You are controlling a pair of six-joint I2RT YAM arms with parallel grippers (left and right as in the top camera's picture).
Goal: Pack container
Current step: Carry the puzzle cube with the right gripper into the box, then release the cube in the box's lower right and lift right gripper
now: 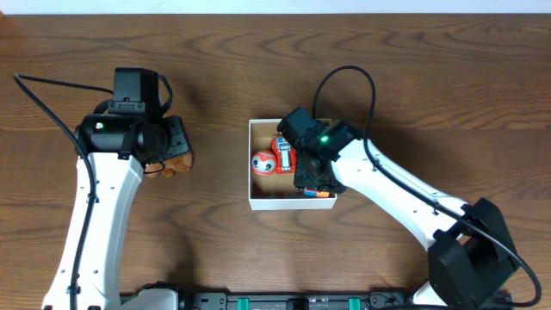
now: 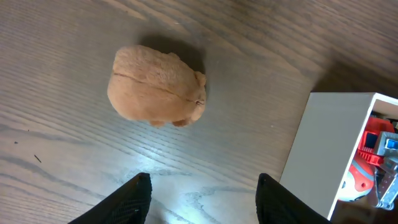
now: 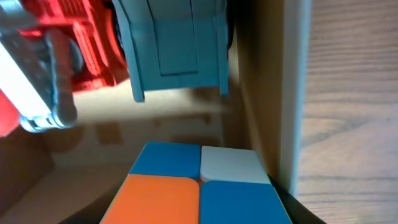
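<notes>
right gripper (image 3: 198, 218) clamps a colour cube (image 3: 168, 190) inside the container (image 1: 255, 164); left gripper (image 2: 204, 185) gapes empty, well left of it.

A dark brown wooden table (image 1: 258, 52) with wavy grain spreads on every side of the left pincer (image 2: 204, 179) and the right pincer (image 1: 312, 179). Far beyond both, a pale strip (image 1: 275, 5) runs along its far edge; wall or floor, I cannot tell. Between the left pincer's tips a soft white glare (image 2: 179, 194) lies on greyish wood. On the near side of both pincers runs a black rail (image 1: 284, 302) with green clips (image 1: 244, 302).
</notes>
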